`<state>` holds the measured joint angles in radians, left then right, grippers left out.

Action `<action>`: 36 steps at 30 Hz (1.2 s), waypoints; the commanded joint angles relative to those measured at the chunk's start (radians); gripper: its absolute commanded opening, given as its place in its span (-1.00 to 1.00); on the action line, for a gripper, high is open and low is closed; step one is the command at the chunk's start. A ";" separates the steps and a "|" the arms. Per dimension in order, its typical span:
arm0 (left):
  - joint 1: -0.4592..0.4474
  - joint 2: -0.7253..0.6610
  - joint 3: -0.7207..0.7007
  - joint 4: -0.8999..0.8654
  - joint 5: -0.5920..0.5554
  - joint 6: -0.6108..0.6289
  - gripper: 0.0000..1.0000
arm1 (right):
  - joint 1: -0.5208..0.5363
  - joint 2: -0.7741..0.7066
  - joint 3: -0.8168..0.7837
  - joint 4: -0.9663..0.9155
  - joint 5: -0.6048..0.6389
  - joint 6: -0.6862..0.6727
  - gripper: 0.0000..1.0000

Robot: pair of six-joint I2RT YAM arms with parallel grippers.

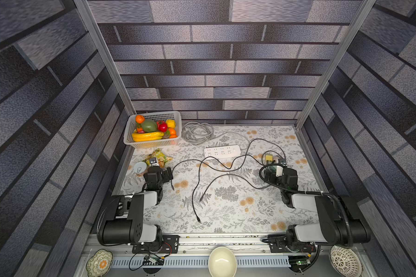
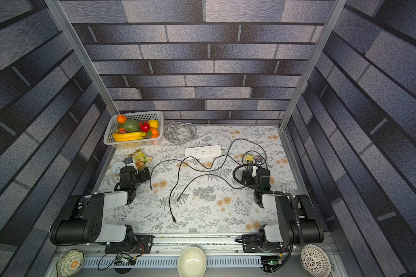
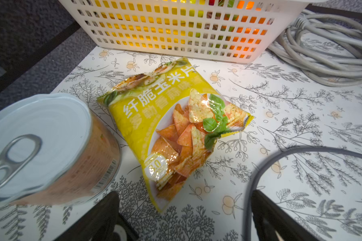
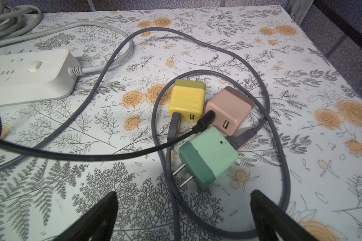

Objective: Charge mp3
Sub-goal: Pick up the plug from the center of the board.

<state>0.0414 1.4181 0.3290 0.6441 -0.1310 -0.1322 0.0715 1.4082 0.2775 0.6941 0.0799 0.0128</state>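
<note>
Toward the right edge of the surface (image 1: 238, 215), yellow charger (image 4: 186, 102), pink charger (image 4: 230, 110) and green charger (image 4: 209, 156) huddle among grey cable (image 4: 209, 72) loops before the right pincer (image 4: 183, 193), jaws wide. Left pincer (image 3: 184, 193), also wide, faces a snack bag (image 3: 167, 125).

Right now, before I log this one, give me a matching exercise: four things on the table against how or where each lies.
Things:
1. green charger
2. snack bag
3. power strip
4. can

States:
A. white, grey cord leaving one end
B. standing, pull-tab lid on
C. on its side, two prongs bare
D. flat, in front of the basket

Pairs: 1-C, 2-D, 3-A, 4-B.
</note>
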 commanded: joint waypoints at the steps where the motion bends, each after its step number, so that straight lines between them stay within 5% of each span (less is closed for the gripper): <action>1: 0.018 0.142 0.088 0.217 0.057 0.078 0.99 | -0.016 0.141 0.073 0.270 -0.002 -0.033 1.00; 31: 0.019 0.141 0.086 0.218 0.058 0.078 0.99 | -0.011 0.107 0.061 0.273 0.050 -0.023 1.00; 33: 0.014 0.138 0.080 0.227 0.081 0.088 0.99 | 0.032 -0.018 0.072 0.131 0.178 -0.028 1.00; 36: -0.028 0.093 0.060 0.236 0.060 0.138 0.99 | 0.044 -0.196 0.263 -0.475 0.278 0.140 0.98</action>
<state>0.0425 1.5501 0.3939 0.8543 -0.0776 -0.0540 0.1036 1.3426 0.3939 0.6384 0.2310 0.0353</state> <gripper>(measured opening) 0.996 0.994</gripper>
